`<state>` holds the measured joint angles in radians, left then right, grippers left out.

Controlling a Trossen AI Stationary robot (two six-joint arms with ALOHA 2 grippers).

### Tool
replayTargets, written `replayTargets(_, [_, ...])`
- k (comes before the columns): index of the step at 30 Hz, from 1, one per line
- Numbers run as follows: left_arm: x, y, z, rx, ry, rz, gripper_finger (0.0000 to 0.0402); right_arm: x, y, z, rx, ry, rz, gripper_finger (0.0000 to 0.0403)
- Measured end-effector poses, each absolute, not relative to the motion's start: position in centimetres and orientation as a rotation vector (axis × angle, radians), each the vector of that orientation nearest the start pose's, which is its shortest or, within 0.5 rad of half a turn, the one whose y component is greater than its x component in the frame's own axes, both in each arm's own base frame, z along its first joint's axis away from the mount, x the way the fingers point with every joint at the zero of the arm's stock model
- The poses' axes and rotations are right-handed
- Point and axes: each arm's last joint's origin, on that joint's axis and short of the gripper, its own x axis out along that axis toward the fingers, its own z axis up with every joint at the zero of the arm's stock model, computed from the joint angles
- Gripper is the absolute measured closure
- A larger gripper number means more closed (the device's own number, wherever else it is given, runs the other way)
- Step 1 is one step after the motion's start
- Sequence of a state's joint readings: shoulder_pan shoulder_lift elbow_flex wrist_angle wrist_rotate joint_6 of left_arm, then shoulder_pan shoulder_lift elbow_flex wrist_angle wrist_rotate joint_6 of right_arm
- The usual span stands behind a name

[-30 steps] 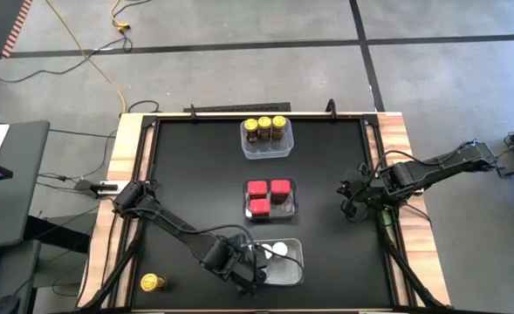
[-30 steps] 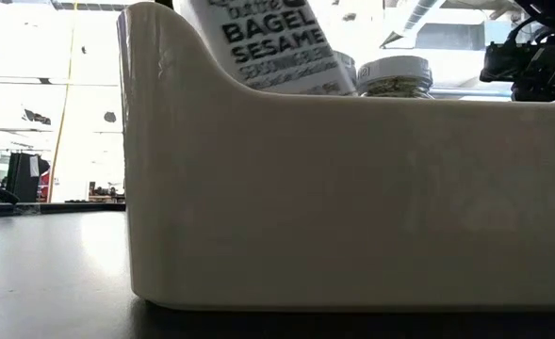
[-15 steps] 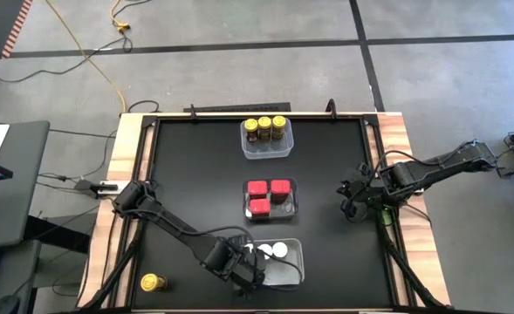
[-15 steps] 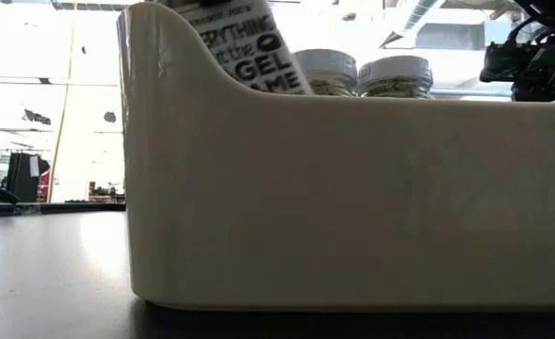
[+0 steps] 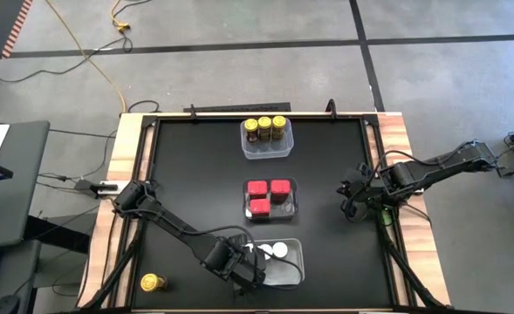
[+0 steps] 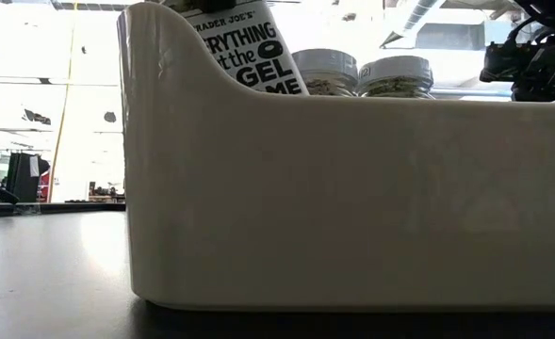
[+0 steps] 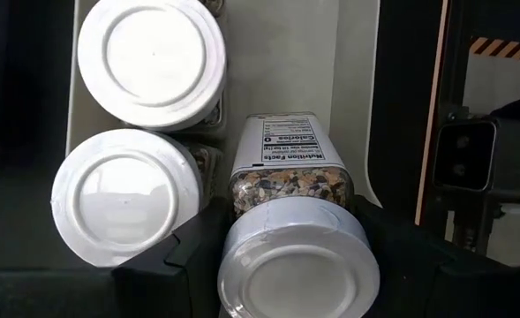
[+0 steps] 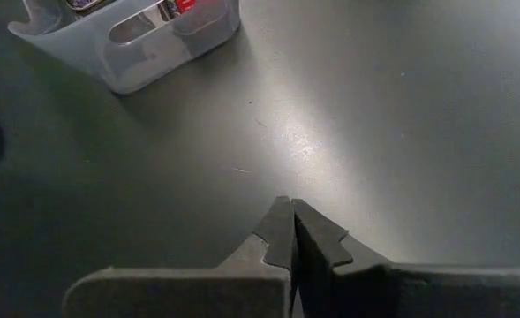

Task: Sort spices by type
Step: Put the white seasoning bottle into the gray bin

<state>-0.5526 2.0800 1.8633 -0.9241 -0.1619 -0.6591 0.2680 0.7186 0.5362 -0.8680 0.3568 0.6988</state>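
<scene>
Three white-capped jars are in the near white tub, whose wall fills the low view. Two of them stand upright side by side. The third, a labelled jar, leans beside them with my left gripper shut on it, reaching down into the tub. Three yellow-capped jars stand in the far tub and three red tins in the middle tub. My right gripper hangs shut and holding nothing over the mat at the table's right. My left gripper pinches the leaning jar by its white cap, one finger on each side of it. The fingers come from above, slanting down into the tub. The jar hangs tilted below them, its body down inside the tub beside the two upright jars.
One yellow-capped jar stands alone near the table's near left corner. The three tubs sit in a row down the middle of the black mat, with bare mat to either side. The near tub's wall blocks most of the low view.
My left gripper has rolled a little at the wrist. The labelled jar has sunk deeper into the near tub: less of its label shows above the rim than a second ago. It has also shifted sideways, away from the two upright jars.
</scene>
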Motion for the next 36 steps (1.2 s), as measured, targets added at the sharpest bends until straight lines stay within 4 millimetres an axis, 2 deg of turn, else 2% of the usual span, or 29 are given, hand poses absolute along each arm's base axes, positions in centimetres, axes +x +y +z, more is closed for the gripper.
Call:
replayTargets(18, [38.11, -22.94, 25.42, -0.209, 1.085, 0.008, 0.0194, 11.87, 2.21, 20.95, 0.316, 0.912, -0.418, 0.0376])
replayTargets(28, [38.18, -22.92, 25.50, -0.202, 1.072, 0.014, 0.0139, 11.87, 2.21, 20.95, 0.316, 0.912, -0.417, 0.0376])
replayTargets(36, [38.19, -22.91, 25.50, -0.210, 1.072, 0.019, 0.0133, 11.87, 2.21, 20.95, 0.316, 0.912, -0.417, 0.0376])
